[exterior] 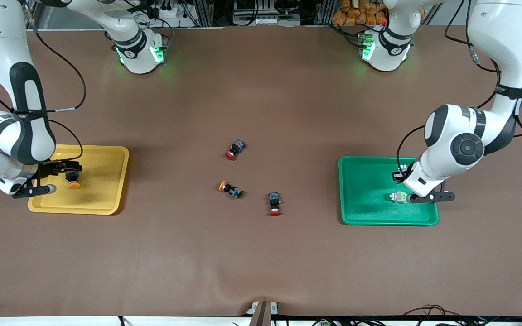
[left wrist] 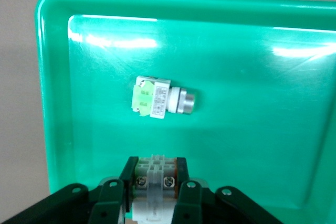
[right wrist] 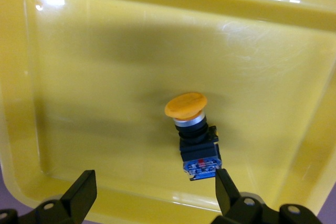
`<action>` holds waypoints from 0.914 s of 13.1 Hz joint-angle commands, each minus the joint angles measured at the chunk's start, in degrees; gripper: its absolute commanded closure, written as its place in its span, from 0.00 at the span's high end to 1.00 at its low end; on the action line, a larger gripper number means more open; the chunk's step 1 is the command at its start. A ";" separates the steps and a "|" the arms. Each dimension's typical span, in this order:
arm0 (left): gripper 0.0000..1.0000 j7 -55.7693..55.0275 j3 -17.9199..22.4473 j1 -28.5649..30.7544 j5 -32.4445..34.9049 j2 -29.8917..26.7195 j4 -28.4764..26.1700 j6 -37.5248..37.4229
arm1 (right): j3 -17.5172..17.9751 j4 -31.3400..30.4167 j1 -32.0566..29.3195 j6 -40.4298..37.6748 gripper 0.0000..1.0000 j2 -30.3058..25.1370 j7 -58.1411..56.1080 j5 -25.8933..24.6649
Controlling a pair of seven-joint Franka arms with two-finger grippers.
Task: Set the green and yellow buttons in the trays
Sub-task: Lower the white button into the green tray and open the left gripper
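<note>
Buttons: I judge them light, rigid little pieces of hard plastic, likely to roll on their round caps; best pinched across the flat sides of the square body.
My left gripper (left wrist: 153, 192): closed on a whitish button (left wrist: 153, 182) by its ribbed clear body, over the green tray (exterior: 365, 213).
Second whitish button (left wrist: 161, 98): lies on its side in the green tray, pale green block at one end, grey metal collar at the other.
My right gripper (right wrist: 152, 192): jaws wide apart, holding nothing, over the yellow tray (exterior: 107, 156).
Orange-capped button (right wrist: 193, 132): rests tilted on the yellow tray's floor, smooth domed cap, black body.
Trays: glossy, shallow, rounded corners; slick floors, I expect.
Still on the table (exterior: 261, 262): another orange-capped one (exterior: 230, 189) lies midway between the trays.
</note>
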 commanded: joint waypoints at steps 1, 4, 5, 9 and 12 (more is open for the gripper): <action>0.00 2.62 -0.85 2.69 -0.70 -0.81 -3.42 4.45 | 0.10 -0.11 2.47 -3.55 1.00 -2.08 7.96 0.76; 0.00 6.58 -0.85 4.71 -0.70 1.29 -3.77 7.88 | 1.33 1.47 4.23 -8.91 1.00 -3.32 17.36 0.76; 0.00 7.11 -0.85 4.98 -0.70 2.43 -4.03 9.28 | 1.86 2.09 4.93 -10.50 1.00 -3.49 20.70 0.76; 0.14 7.55 -0.77 4.63 -0.70 2.80 -4.65 10.53 | 10.18 2.36 5.03 -11.39 1.00 -5.52 37.66 0.76; 1.00 10.44 -0.85 4.98 -0.70 1.84 -4.74 10.18 | 15.21 3.49 5.03 -10.86 1.00 -5.78 46.03 1.46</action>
